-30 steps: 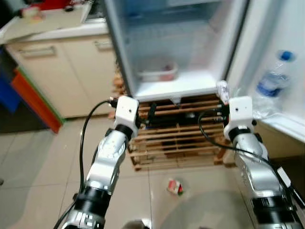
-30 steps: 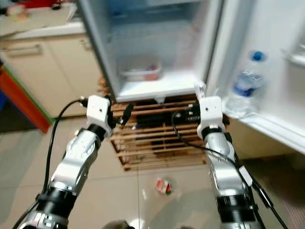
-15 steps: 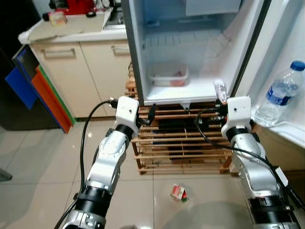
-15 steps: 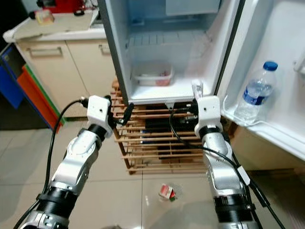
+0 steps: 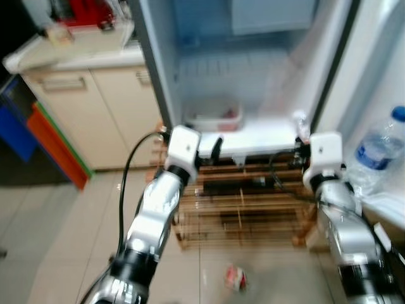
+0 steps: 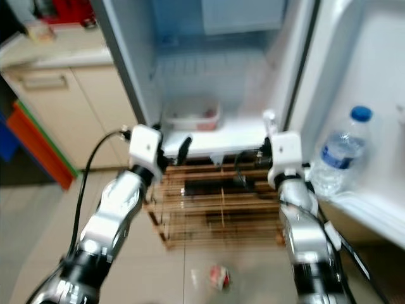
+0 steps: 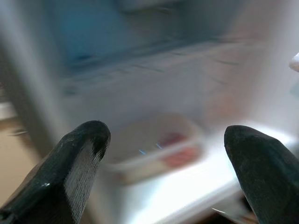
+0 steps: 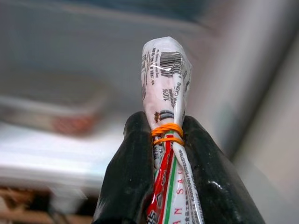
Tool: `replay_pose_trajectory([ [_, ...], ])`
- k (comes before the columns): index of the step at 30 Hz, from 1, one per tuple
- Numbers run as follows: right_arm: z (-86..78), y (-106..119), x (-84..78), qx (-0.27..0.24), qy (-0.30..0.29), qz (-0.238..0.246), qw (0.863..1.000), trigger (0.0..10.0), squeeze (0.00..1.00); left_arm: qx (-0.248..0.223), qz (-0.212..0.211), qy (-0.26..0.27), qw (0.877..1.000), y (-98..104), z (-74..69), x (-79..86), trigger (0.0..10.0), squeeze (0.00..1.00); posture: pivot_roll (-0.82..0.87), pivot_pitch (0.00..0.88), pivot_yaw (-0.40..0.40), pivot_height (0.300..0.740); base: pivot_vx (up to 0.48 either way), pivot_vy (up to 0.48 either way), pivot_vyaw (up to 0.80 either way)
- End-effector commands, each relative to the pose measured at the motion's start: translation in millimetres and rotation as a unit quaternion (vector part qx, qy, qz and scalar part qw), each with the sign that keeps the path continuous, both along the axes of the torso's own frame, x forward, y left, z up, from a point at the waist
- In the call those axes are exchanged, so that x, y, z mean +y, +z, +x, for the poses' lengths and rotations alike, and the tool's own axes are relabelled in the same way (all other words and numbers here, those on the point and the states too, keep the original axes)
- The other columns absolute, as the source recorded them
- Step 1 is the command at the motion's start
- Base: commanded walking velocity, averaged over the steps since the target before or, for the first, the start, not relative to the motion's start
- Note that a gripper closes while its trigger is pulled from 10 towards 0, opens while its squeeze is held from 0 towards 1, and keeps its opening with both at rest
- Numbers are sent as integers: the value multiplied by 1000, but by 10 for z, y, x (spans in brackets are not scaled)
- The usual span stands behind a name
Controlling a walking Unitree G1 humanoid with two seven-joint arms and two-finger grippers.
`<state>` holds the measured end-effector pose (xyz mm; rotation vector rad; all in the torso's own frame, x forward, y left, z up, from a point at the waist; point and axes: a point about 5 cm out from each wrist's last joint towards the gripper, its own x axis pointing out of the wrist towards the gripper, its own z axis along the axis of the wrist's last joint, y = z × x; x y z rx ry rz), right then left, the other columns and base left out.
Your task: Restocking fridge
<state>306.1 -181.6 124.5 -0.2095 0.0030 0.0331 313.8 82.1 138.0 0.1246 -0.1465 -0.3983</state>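
Both arms have come up and forward since a second ago, so the grippers now sit level with the front lip of the fridge (image 5: 253, 136) floor instead of below it, and the head views are blurred. Clamped between the closed black fingers of the right gripper (image 8: 169, 140) is a packet (image 8: 164, 79), a slim tube of glossy printed plastic, white with barcodes and small lettering at its crimped end, red and green stripes lower down, and two orange rubber bands round it where the fingers meet. Its long axis runs along the fingers and it points toward the fridge interior; in the head views its tip (image 5: 300, 121) stands up just above the white wrist block, by the right-hand edge of the opening. The left gripper (image 7: 163, 140) holds nothing, its two matte, rounded fingers spread wide apart, aimed at a shallow pale tub (image 5: 214, 118) with something red in it on the smooth white fridge floor. A clear ribbed water bottle (image 5: 380, 149) with a blue cap stands upright in the door shelf on the right. Below the fridge is a slatted wooden pallet (image 5: 240, 209), and a small red-and-white carton (image 5: 235, 277) lies on the tiled floor.
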Motion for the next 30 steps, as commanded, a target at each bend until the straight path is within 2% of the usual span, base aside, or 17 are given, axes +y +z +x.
replay_pose_trajectory([
  [1, 33, 78, 145, -17, 27, 1, 1000, 0, 149, 2, 8, 15, 1000, -23, 11, 109, 10000, 0, 27, 0, 67, 740, 480, 0, 0],
  [5, 39, 134, 221, -22, 49, 7, 999, 0, 149, -7, 6, 23, 1000, -3, 6, 116, 10000, 0, 26, 0, 68, 740, 448, 0, 0],
  [8, 60, 236, 303, -30, 75, 18, 997, 0, 149, -10, 0, 23, 1000, 7, 4, 118, 10000, 0, 28, 0, 72, 740, 0, 0, 0],
  [12, 139, 507, 459, -63, 103, 40, 992, 0, 149, -10, 5, 20, 1000, 8, -42, 149, 10000, 0, 46, 31, 88, 740, 0, 0, 0],
  [13, 139, 507, 459, -63, 103, 40, 992, 0, 149, -10, 5, 20, 1000, 8, -42, 149, 10000, 0, 46, 31, 88, 740, 0, 0, 0],
  [15, 252, 612, 544, -67, 112, 62, 989, 0, 145, -4, 14, 18, 1000, -18, -75, 173, 10000, 0, 61, 49, 96, 740, 0, 0, 0],
  [18, 341, 687, 600, -77, 113, 60, 989, 0, 141, -5, 17, 15, 1000, -16, -122, 197, 10000, 0, 88, 68, 101, 740, 0, 0, 0],
  [21, 529, 900, 727, -101, 126, 56, 985, 0, 145, 0, 29, 16, 999, -18, -179, 260, 10000, 0, 128, 98, 97, 740, 0, 0, 0],
  [22, 529, 900, 727, -101, 126, 56, 985, 0, 145, 0, 29, 16, 999, -18, -179, 260, 10000, 0, 128, 98, 97, 740, 0, 0, 0],
  [23, 612, 981, 805, -102, 135, 56, 984, 0, 145, 6, 31, 24, 999, -31, -227, 309, 10000, 0, 159, 122, 90, 740, 0, 0, 0],
  [30, 768, 1109, 947, -106, 144, 50, 983, 0, 145, 22, 38, 39, 998, -51, -398, 428, 10000, 0, 224, 170, 89, 740, 0, 0, 0],
])
